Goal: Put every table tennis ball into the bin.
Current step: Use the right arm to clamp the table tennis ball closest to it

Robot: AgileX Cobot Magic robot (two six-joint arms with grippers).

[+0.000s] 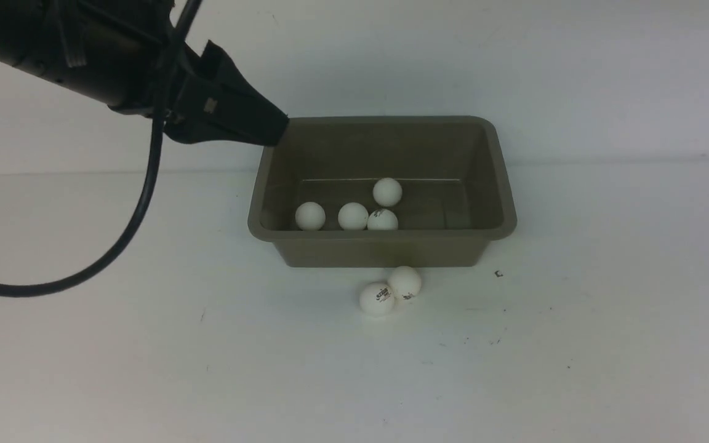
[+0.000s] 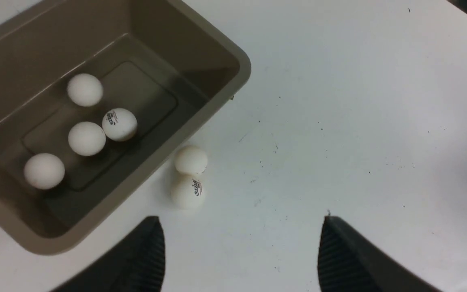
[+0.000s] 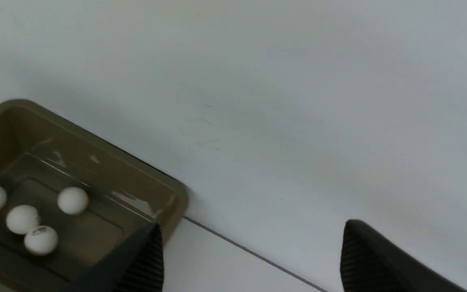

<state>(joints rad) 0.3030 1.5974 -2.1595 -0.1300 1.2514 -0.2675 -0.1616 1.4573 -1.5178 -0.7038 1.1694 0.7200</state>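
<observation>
While two balls [image 1: 377, 299] — seemingly touching — wait beside the bin [image 1: 385, 252], left hand [image 2: 239, 221] and right hand [image 3: 253, 225] gape empty; one must descend

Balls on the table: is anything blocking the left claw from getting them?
Nothing visible: only bare table lies between the open left gripper and the two balls. The near wall of the bin then stands between them and its inside.

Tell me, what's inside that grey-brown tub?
Four white balls lie on the bin's floor, one showing a printed logo. From the front, the near wall hides the floor's nearest strip; the left wrist view shows nothing more there.
</observation>
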